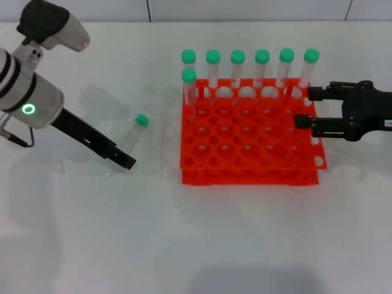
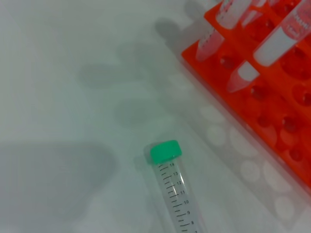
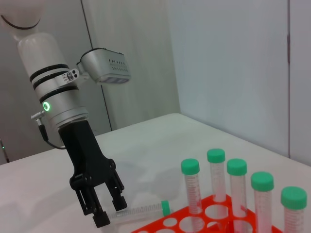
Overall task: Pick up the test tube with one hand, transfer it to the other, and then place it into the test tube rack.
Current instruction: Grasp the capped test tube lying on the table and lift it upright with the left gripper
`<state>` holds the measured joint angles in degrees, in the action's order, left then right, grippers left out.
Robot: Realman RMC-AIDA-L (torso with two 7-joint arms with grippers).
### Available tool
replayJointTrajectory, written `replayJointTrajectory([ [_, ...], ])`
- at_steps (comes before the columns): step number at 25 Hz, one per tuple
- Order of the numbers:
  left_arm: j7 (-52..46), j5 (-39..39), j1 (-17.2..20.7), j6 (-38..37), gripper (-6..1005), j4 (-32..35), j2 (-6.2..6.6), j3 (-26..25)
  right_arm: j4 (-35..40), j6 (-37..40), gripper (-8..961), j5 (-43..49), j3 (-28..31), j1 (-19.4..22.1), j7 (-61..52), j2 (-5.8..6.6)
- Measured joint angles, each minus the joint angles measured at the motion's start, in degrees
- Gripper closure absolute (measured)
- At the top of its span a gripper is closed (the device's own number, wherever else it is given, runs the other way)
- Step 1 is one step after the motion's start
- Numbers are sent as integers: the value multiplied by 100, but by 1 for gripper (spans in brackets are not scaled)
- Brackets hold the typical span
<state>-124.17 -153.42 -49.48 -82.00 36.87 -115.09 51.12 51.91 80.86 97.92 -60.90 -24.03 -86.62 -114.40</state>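
Note:
A clear test tube with a green cap lies flat on the white table, left of the orange-red rack. My left gripper is low at the tube's rounded end, fingers open on either side of it, as the right wrist view shows. The left wrist view shows the tube close up, with the rack beyond it. My right gripper is open and empty, hovering at the rack's right edge.
Several identical green-capped tubes stand upright along the rack's back row, and one stands in the second row at the left. They also show in the right wrist view. The table is plain white.

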Motion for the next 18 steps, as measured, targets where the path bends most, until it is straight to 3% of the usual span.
replayJointTrajectory([
  [12, -64, -7, 16, -21, 309, -14, -4, 66, 3, -8, 246, 0, 0, 22, 5, -3],
  [18, -64, -8, 26, -8, 461, -14, 0, 65, 3, -17, 246, -2, 0, 22, 5, -3],
])
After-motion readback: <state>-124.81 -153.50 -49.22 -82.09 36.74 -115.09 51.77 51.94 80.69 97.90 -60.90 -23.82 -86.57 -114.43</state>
